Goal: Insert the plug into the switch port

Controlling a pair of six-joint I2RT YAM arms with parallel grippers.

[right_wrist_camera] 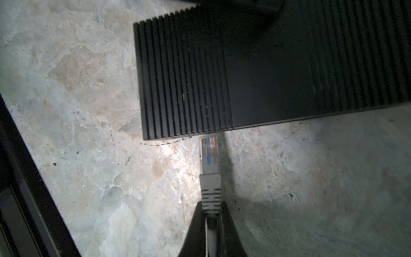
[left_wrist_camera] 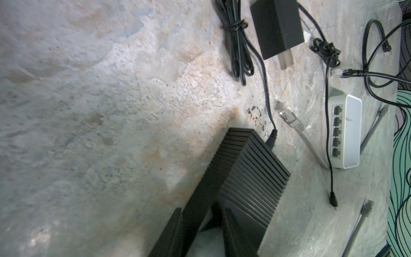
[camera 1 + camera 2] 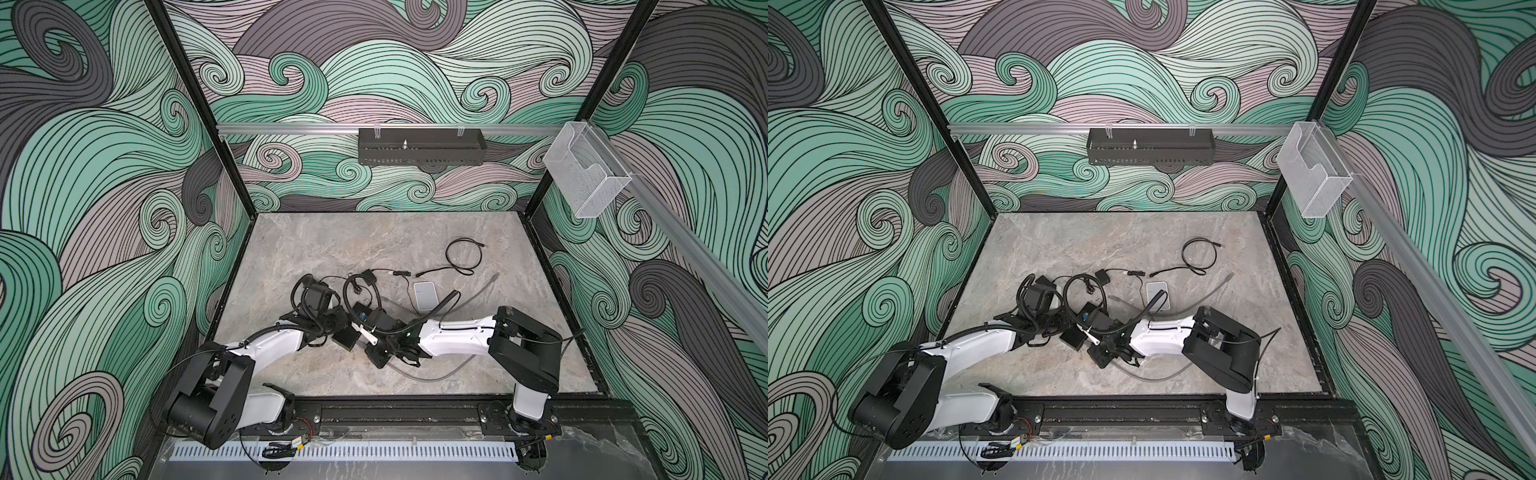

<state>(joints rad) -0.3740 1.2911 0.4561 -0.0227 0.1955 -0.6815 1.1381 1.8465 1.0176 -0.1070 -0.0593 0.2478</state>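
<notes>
Right gripper point(image 1: 211, 207): jaws standing almost together, pinching the grey boot of the plug point(image 1: 209, 155). The plug is sticking straight out ahead of the fingertips, with coloured wires showing through its clear tip. That tip is sitting at the near edge of the switch point(image 1: 266, 73), a black ribbed case, just beside or touching it. The port face is hidden, so whether the tip is entering a port cannot be told. The grey cable point(image 1: 208, 235) is running back between the fingers. Left gripper point(image 2: 200, 214): fingers point(image 2: 171, 233) standing partly apart and straddling one end of the same switch point(image 2: 251, 178); whether the pads are pressing the case cannot be told. A thin black lead point(image 2: 264, 89) is running into the switch's far end. Lying beyond on the table point(image 2: 89, 111): another grey plug point(image 2: 289, 120), a white five-port box point(image 2: 344, 131), a black adapter point(image 2: 275, 26) and a black patch cable point(image 2: 355, 72).
</notes>
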